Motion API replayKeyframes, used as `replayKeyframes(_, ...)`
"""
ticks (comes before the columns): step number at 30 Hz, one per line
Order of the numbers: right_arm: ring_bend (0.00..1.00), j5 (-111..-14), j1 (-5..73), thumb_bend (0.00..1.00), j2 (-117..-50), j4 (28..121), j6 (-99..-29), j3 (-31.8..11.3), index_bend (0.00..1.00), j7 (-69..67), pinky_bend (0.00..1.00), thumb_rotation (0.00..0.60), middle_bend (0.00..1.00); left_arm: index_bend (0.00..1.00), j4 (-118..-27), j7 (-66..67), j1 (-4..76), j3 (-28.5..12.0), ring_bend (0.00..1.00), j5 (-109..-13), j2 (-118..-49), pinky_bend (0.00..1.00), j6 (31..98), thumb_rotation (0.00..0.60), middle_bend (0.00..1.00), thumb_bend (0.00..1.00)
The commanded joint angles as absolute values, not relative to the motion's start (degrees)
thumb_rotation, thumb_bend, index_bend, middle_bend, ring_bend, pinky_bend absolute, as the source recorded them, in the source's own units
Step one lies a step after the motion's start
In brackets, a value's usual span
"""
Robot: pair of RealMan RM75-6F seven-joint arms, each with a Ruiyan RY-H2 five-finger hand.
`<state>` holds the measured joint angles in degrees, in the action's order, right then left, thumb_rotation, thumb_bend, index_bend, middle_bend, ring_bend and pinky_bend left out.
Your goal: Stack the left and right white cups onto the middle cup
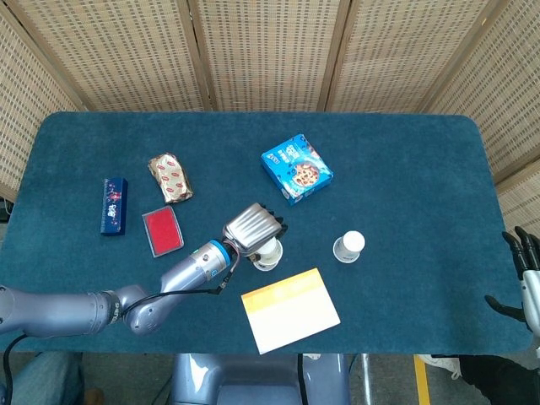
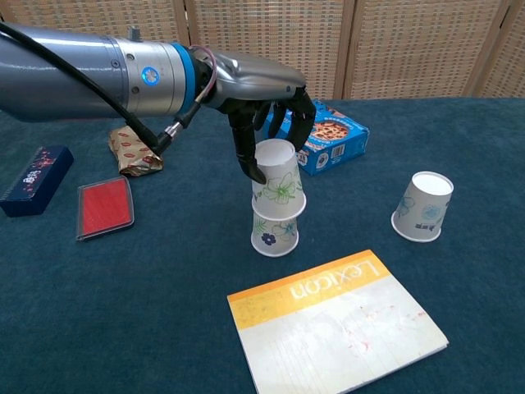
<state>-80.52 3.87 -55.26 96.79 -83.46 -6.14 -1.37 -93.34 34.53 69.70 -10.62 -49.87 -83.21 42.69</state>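
Observation:
My left hand (image 2: 261, 97) grips the left white cup (image 2: 279, 175), upside down with a green flower print. That cup sits nested over the middle white cup (image 2: 272, 234), also upside down, near the table's centre. The thumb presses the cup's left side and the other fingers curl behind it. From the head view the left hand (image 1: 253, 228) covers only part of the two-cup stack (image 1: 269, 254). The right white cup (image 2: 424, 207) (image 1: 348, 245) stands alone, upside down, to the right. My right hand (image 1: 525, 283) hovers off the table's right edge, fingers apart, holding nothing.
A yellow and white book (image 2: 336, 320) (image 1: 289, 310) lies just in front of the stack. A blue cookie box (image 2: 340, 139) (image 1: 296, 169) sits behind it. On the left lie a red case (image 2: 105, 207), a snack packet (image 2: 131, 152) and a dark blue box (image 2: 34, 179).

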Motion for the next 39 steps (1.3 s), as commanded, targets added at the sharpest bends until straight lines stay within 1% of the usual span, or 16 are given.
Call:
replayKeyframes(1,0.0,-80.5,3.9,0.0,-55.2,96.8,-83.4,-6.1,0.0,-1.4,0.0,0.6,0.0,0.11,-93.6,34.2,70.0,-10.2,0.08,-49.4,-83.1,0.2,43.1,0.6,0.08,0.02)
replayKeyframes(2,0.0,-80.5,3.9,0.0,-55.3,96.8,-83.3,-6.1,0.0,-1.4,0.0,0.6,0.0,0.04,-93.9,33.5,69.8,-10.3,0.02,-49.7,-82.8,0.14,43.3,0.6,0.02,0.0)
replayKeyframes(3,0.0,-80.5,3.9,0.0,-55.3,96.7,-83.3,-6.1,0.0,-1.4,0.0,0.6,0.0,0.01,-94.3,32.8,69.6,-10.3,0.0,-50.0,-82.4,0.1,43.4,0.6,0.0,0.0)
replayKeyframes(6,0.0,-80.4,4.0,0.0,-55.4,96.7,-83.1,-6.0,0.0,-1.0,0.0,0.6,0.0,0.0,-95.6,30.5,68.5,-10.5,0.0,-50.7,-80.5,0.03,43.9,0.6,0.0,0.0)
replayKeyframes(8,0.0,-80.4,4.1,0.0,-55.5,96.6,-82.8,-5.9,0.0,-0.6,0.0,0.6,0.0,0.0,-96.7,28.2,66.1,-10.7,0.0,-51.9,-78.8,0.0,47.1,0.6,0.0,0.0)
replayKeyframes(12,0.0,-80.2,4.5,0.0,-55.9,96.4,-82.0,-5.9,0.0,0.1,0.0,0.6,0.0,0.0,-96.6,27.1,61.9,-9.4,0.0,-53.2,-77.2,0.0,53.1,0.6,0.0,0.0)
replayKeyframes(16,0.0,-80.2,5.9,0.0,-56.7,95.7,-79.8,-5.8,0.0,1.0,0.0,0.6,0.0,0.0,-97.2,28.8,56.1,-7.0,0.0,-50.5,-75.1,0.0,61.2,0.6,0.0,0.0)
replayKeyframes(18,0.0,-81.0,8.1,0.0,-57.7,94.3,-77.5,-6.2,0.0,1.4,0.0,0.6,0.0,0.0,-98.2,29.3,51.4,-5.9,0.0,-47.9,-73.0,0.0,67.6,0.6,0.0,0.0)
replayKeyframes(20,0.0,-81.9,10.2,0.0,-58.1,93.6,-74.9,-6.6,0.0,0.1,0.0,0.6,0.0,0.0,-100.5,28.4,47.8,-5.5,0.0,-46.6,-71.1,0.0,71.7,0.6,0.0,0.0)
replayKeyframes(23,0.0,-83.0,12.7,0.0,-57.6,93.6,-71.8,-7.0,0.05,-2.7,0.0,0.6,0.01,0.0,-102.5,26.4,44.1,-4.7,0.0,-46.7,-68.4,0.0,74.6,0.6,0.0,0.0)
replayKeyframes(26,0.0,-84.4,14.8,0.0,-56.9,94.3,-69.3,-7.1,0.12,-4.9,0.0,0.6,0.08,0.0,-103.6,25.0,41.1,-3.7,0.0,-47.3,-66.3,0.0,76.4,0.6,0.0,0.0)
replayKeyframes(28,0.03,-85.5,16.5,0.0,-56.4,94.9,-67.2,-7.2,0.15,-6.3,0.02,0.6,0.13,0.0,-104.5,24.1,39.1,-2.9,0.0,-47.6,-64.8,0.0,77.3,0.6,0.0,0.0)
replayKeyframes(31,0.1,-87.4,22.6,0.0,-56.9,96.3,-59.1,-7.3,0.21,-6.9,0.09,0.6,0.19,0.0,-107.4,19.9,34.0,-1.6,0.0,-47.5,-61.6,0.0,79.4,0.6,0.0,0.0)
replayKeyframes(32,0.12,-86.9,24.4,0.0,-57.4,96.5,-56.5,-7.6,0.23,-6.5,0.11,0.6,0.21,0.0,-108.4,19.6,33.1,-1.1,0.0,-48.4,-60.5,0.0,79.7,0.6,0.0,0.0)
replayKeyframes(35,0.17,-85.3,27.6,0.01,-59.5,96.5,-52.8,-8.4,0.27,-4.7,0.15,0.6,0.26,0.0,-109.5,19.2,31.4,-1.3,0.0,-51.3,-58.8,0.0,81.5,0.6,0.0,0.0)
replayKeyframes(39,0.2,-81.2,31.9,0.07,-62.8,95.4,-47.4,-9.4,0.29,-1.3,0.17,0.6,0.29,0.0,-110.3,18.7,29.9,-1.5,0.0,-53.1,-58.2,0.0,81.3,0.6,0.0,0.0)
